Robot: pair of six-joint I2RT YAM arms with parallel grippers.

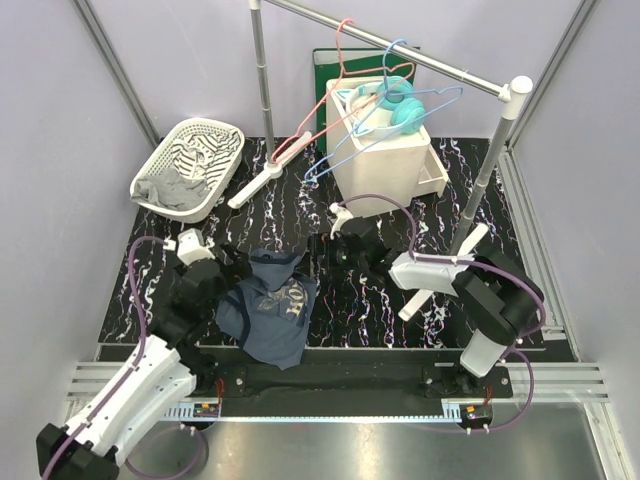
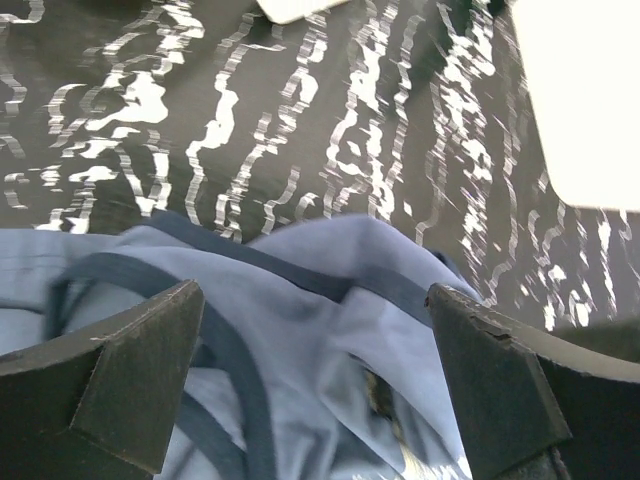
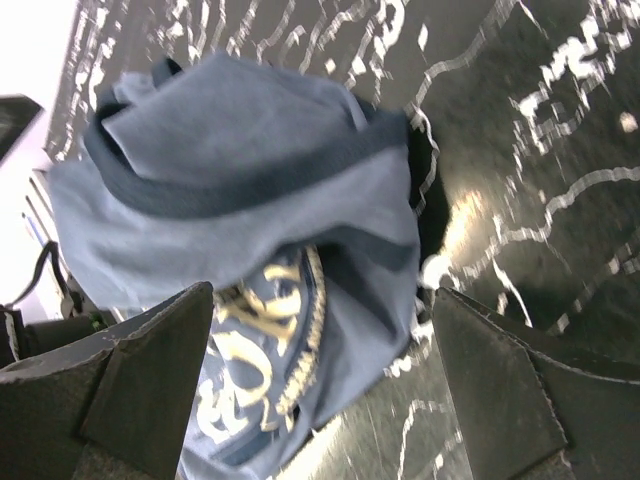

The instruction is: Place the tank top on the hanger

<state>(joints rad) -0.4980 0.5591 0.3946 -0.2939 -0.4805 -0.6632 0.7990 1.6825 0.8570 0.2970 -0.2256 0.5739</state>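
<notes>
Tank top [image 1: 270,305] lies crumpled on the near table [image 1: 520,300], between left gripper [image 2: 315,380] and right gripper [image 3: 320,390], both spread apart, seemingly holding nothing. Hanger [image 1: 398,47] hangs from the far rail [image 1: 445,67].

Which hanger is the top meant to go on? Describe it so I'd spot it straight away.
Find the metal clothes rail slanting across the back of the scene, above the white box. Two thin hangers hang from it side by side. Yours is the light-blue hanger on the right; its neighbour to the left is the pink-red hanger.
</notes>
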